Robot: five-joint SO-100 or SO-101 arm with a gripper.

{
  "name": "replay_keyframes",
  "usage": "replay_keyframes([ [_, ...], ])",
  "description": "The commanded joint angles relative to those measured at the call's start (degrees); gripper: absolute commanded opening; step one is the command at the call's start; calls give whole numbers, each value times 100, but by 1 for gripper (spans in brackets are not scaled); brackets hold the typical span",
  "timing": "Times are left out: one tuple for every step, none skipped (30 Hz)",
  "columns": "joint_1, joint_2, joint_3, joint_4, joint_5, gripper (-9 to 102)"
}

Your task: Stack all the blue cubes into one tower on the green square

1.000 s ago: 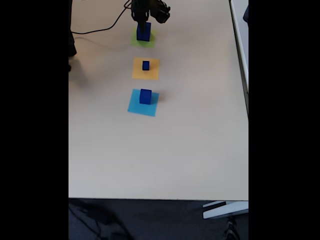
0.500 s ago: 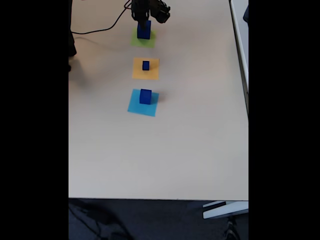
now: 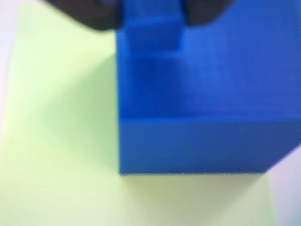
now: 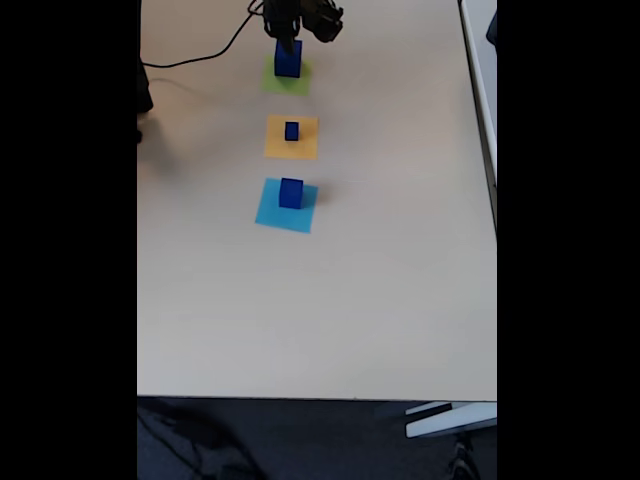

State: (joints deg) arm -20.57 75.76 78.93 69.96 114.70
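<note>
A big blue cube [image 3: 202, 99] sits on the green square [image 3: 61, 141] in the wrist view, close to the camera and blurry. On top of it, near its far left corner, sits a small blue cube [image 3: 153, 32]. The two dark tips of the pincer [image 3: 151, 12] show at the top edge, one on each side of the small cube. They are touching its sides, and the pincer is holding it. In the fixed view, the green square [image 4: 272, 82] lies at the far end of the pale surface [image 4: 380, 280], and the tower [image 4: 288, 58] of blue cubes stands on it. The dark pincer [image 4: 287, 32] hangs right over the top of the tower. Nearer to the camera lies an orange square [image 4: 274, 143] with a little blue cube [image 4: 291, 131] in its middle. Nearer again lies a light-blue square [image 4: 272, 213] with a blue cube [image 4: 291, 192] standing on it. The three squares make a line down the surface, near each other but apart. A black cable [image 4: 205, 55] curves over the surface to the left of the green square.
</note>
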Motion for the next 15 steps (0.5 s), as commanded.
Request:
replay_keyframes([
  [79, 554, -53, -18, -105, 0],
  [114, 562, -70, -9, -149, 0],
  [158, 580, -70, -9, -202, 0],
  [202, 598, -70, -9, -255, 0],
  [255, 615, -79, -9, -325, 0],
  [334, 624, -97, -9, -422, 0],
  [413, 642, -123, -9, -536, 0],
  [501, 650, -141, -9, -650, 0],
  [589, 659, -158, -9, -791, 0],
  [677, 659, -193, -18, -923, 0],
  [765, 659, -202, -18, -1037, 0],
  [844, 668, -211, -26, -1134, 0],
  [914, 677, -211, -26, -1230, 0],
  [976, 686, -211, -26, -1301, 0],
  [1037, 686, -202, -26, -1380, 0],
])
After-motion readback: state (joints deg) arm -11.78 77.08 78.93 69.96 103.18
